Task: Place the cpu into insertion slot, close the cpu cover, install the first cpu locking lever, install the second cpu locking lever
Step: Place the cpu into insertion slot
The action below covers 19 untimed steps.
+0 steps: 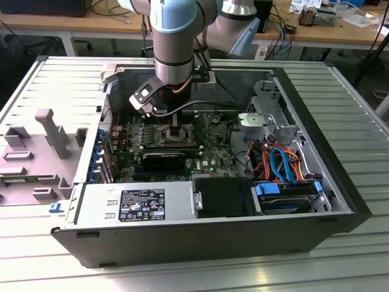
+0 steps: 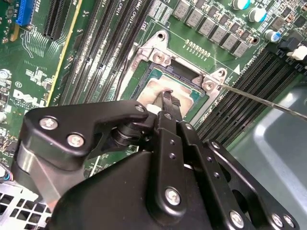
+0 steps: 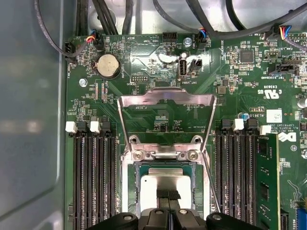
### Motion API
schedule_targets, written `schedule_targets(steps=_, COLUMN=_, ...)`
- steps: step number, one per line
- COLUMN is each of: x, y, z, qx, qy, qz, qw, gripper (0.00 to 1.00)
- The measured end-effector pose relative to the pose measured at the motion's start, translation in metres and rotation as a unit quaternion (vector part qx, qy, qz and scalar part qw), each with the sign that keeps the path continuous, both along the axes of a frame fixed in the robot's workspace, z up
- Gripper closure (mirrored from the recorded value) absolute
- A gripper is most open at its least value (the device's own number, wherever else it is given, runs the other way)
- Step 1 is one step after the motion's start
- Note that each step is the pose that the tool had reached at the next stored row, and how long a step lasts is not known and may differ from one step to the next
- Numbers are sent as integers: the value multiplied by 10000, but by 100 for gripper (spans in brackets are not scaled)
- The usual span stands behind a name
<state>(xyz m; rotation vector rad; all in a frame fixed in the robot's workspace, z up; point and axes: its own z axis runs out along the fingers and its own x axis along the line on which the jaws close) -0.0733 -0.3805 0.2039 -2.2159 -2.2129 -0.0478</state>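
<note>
The cpu (image 3: 165,183), a grey metallic square, lies flat in the insertion slot (image 3: 130,191), whose silvery rim frames it on the green board. My gripper (image 3: 168,194) is straight over it, its two black fingers side by side and shut, tips touching the chip's top (image 2: 154,90). The cpu cover (image 3: 168,97) is swung open away from the socket, and the board shows through its cut-out. A thin metal locking lever (image 3: 211,184) runs along one side of the socket and sticks out free (image 2: 261,99). In the exterior view the gripper (image 1: 176,126) reaches down into the middle of the open case.
Long black memory slots (image 3: 93,182) flank the socket, with one module (image 3: 266,182) seated. A coin battery (image 3: 109,65) and cable plugs lie beyond the cover. In the case sit a black fan shroud (image 1: 222,198), a power supply (image 1: 140,204) and orange and blue cables (image 1: 281,161).
</note>
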Motion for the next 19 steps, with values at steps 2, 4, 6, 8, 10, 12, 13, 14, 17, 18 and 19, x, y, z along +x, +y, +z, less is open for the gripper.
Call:
schedule_targets(steps=2, x=1, y=1, z=-10, qx=4, qy=-1, qz=-1, qw=10000, gripper=89)
schedule_targets(steps=4, x=4, y=5, z=28, qx=19, qy=-10, qz=-1, qw=10000, gripper=89)
schedule_targets(steps=6, x=2, y=1, z=100, qx=7, qy=-3, qz=0, qw=10000, gripper=89)
schedule_targets(steps=8, x=3, y=1, z=163, qx=6, qy=-2, qz=1, qw=10000, gripper=89)
schedule_targets(steps=10, x=7, y=1, z=206, qx=6, qy=-2, qz=2, qw=10000, gripper=89)
schedule_targets(steps=12, x=25, y=2, z=226, qx=7, qy=10, qz=2, qw=10000, gripper=89)
schedule_targets(steps=13, x=50, y=1, z=226, qx=7, qy=41, qz=2, qw=10000, gripper=89)
schedule_targets(steps=14, x=88, y=1, z=227, qx=5, qy=91, qz=10, qw=10000, gripper=89)
schedule_targets(steps=17, x=111, y=2, z=224, qx=-54, qy=136, qz=66, qw=9999, gripper=89)
schedule_targets(steps=18, x=112, y=1, z=223, qx=-85, qy=142, qz=83, qw=9998, gripper=89)
schedule_targets(steps=19, x=113, y=2, z=223, qx=-172, qy=156, qz=99, qw=9997, gripper=89)
